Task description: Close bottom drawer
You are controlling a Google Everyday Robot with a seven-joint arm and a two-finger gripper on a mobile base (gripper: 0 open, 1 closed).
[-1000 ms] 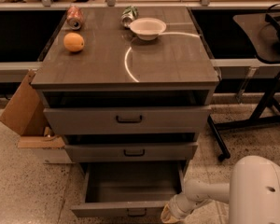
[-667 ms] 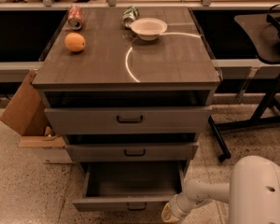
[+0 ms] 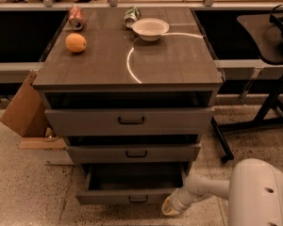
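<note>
The bottom drawer (image 3: 108, 198) sits lowest in the stack, close to the floor (image 3: 33, 197). It is pulled out and stands open. You can look down into its dark, plain inside. Its front is slim, with a small black handle (image 3: 138, 199) in the middle.

The tool (image 3: 172, 206) is low down by the right end of that drawer's front. It is just beside the front. I cannot tell if it touches it, but the tool is shut. It holds nothing that I can see. A white arm (image 3: 205, 187) runs from the tool to the big white robot body (image 3: 262, 194) in the bottom right corner.

Above the bottom drawer is the middle drawer (image 3: 134, 153), and above that the top drawer (image 3: 129, 120). Both stick out a little, with a dark gap over each one.

On the tabletop (image 3: 170, 60) an orange (image 3: 76, 42) sits near the left side. A white bowl (image 3: 150, 28) sits near the back. A red can (image 3: 76, 17) and a green can (image 3: 131, 16) lie at the back edge.

A cardboard box (image 3: 26, 109) leans at the left side. A black stand (image 3: 269, 79) is on the right.
</note>
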